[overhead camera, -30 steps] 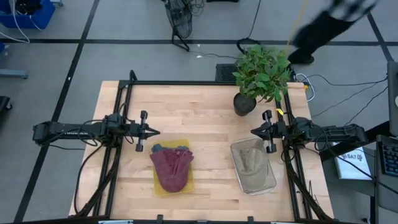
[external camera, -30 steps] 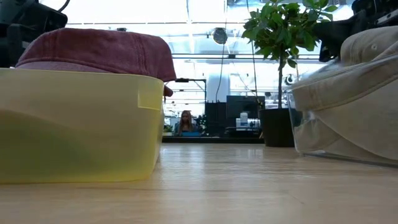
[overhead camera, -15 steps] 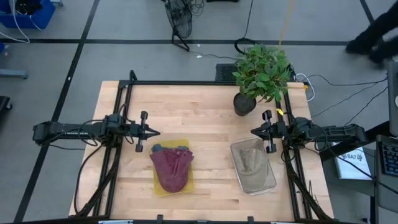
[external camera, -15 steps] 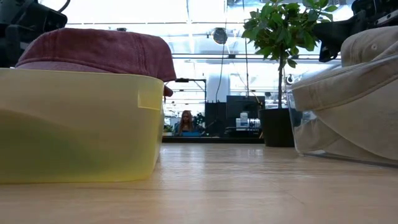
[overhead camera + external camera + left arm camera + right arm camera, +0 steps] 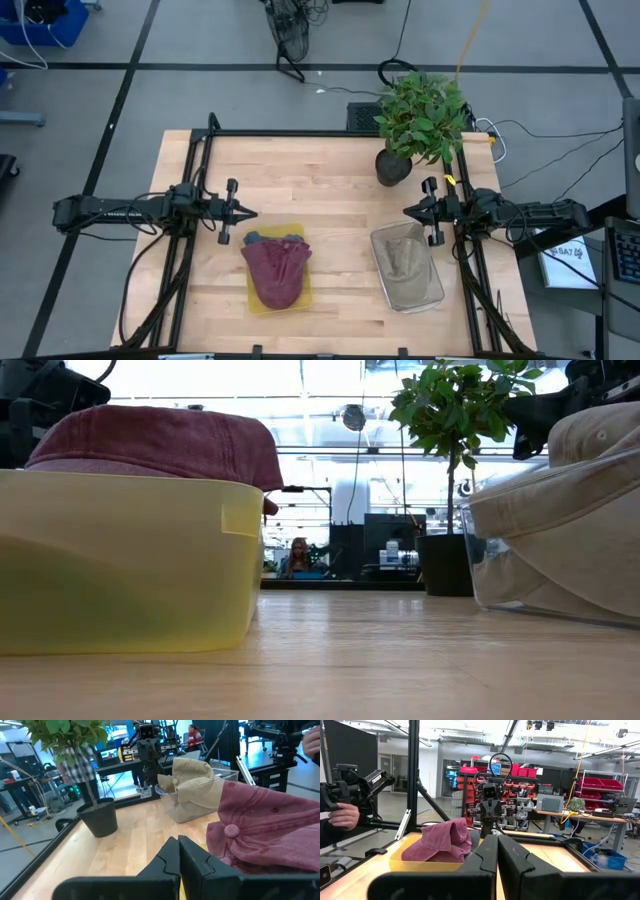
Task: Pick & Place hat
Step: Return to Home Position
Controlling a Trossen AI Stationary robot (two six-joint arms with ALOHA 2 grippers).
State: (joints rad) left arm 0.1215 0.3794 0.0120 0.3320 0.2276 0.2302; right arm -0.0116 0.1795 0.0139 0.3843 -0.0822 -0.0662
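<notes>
A maroon cap (image 5: 275,270) lies in a yellow bin (image 5: 253,293) at the table's near middle; it also shows in the low view (image 5: 160,440), the left wrist view (image 5: 270,827) and the right wrist view (image 5: 442,842). A tan hat (image 5: 405,262) sits in a clear bin (image 5: 432,290). My left gripper (image 5: 247,212) hovers shut just beyond the yellow bin's far left corner. My right gripper (image 5: 408,213) hovers shut beyond the clear bin's far edge.
A potted plant (image 5: 418,120) stands at the table's far right, close to the right gripper. A black frame (image 5: 300,133) runs along the table's edges. Bare wood lies between the two bins and across the far half. A person's hand (image 5: 342,815) shows beyond the table.
Neither arm nor hat has moved. A person walking on the floor beyond the table's far right has passed out of the high view.
</notes>
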